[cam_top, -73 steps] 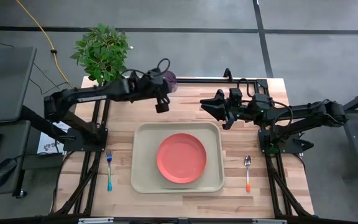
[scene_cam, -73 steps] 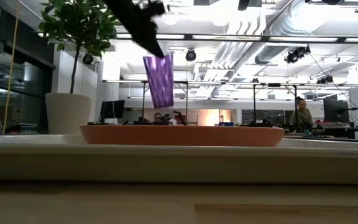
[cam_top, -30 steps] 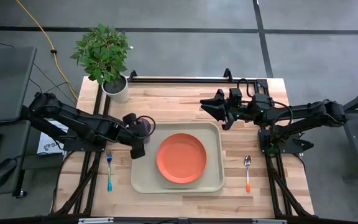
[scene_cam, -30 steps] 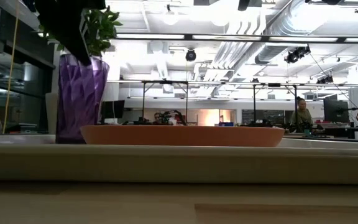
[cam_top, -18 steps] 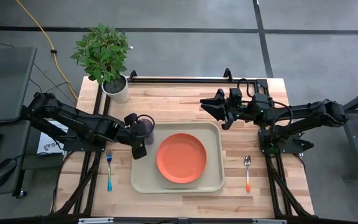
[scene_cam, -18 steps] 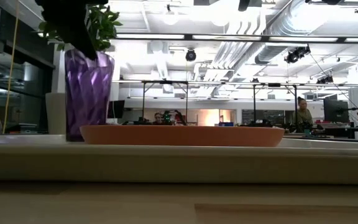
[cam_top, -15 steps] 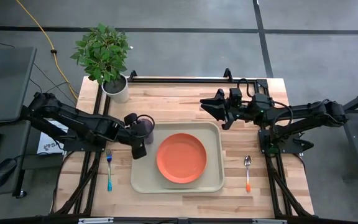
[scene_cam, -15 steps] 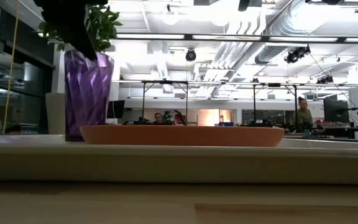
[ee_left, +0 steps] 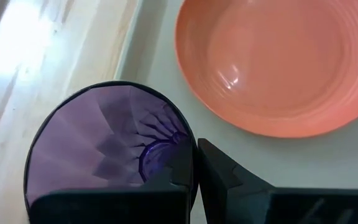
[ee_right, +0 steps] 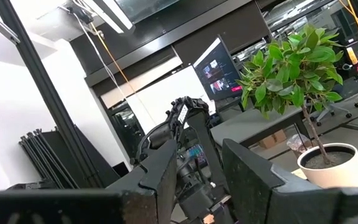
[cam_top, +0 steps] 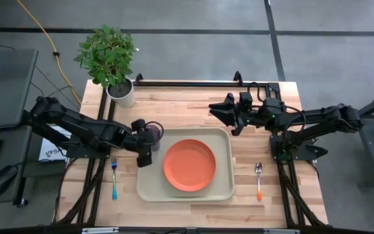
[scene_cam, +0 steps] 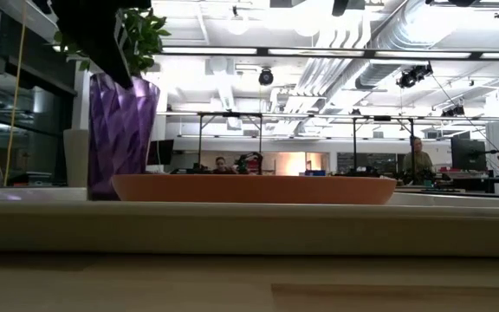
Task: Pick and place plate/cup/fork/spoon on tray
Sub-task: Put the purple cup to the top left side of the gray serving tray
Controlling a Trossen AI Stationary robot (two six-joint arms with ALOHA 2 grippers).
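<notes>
The purple cup (cam_top: 152, 132) is upright at the far left corner of the beige tray (cam_top: 153, 188), and my left gripper (cam_top: 148, 139) is shut on it. The low view shows the cup (scene_cam: 121, 130) with its base hidden behind the plate and the tray's rim. The orange plate (cam_top: 189, 164) lies flat in the tray's middle. The blue-handled fork (cam_top: 113, 177) lies on the table left of the tray. The orange-handled spoon (cam_top: 259, 178) lies right of it. My right gripper (cam_top: 221, 112) is open and empty above the table's far right part. My left gripper pinches the cup's rim (ee_left: 190, 155) on the side toward the plate, one finger inside the cup (ee_left: 178, 177) and one outside (ee_left: 225, 177). The fingers come from above, pointing down. The cup is upright; whether its base rests on the tray I cannot tell.
A potted plant in a white pot (cam_top: 121, 93) stands at the table's far left corner. The tray holds bare room around the plate, along its near and right sides (cam_top: 223, 182).
My left gripper has carried the cup from the table's far edge near the plant down to the tray's far left corner. In the last second it has only shifted a little toward the plate, the cup staying upright.
</notes>
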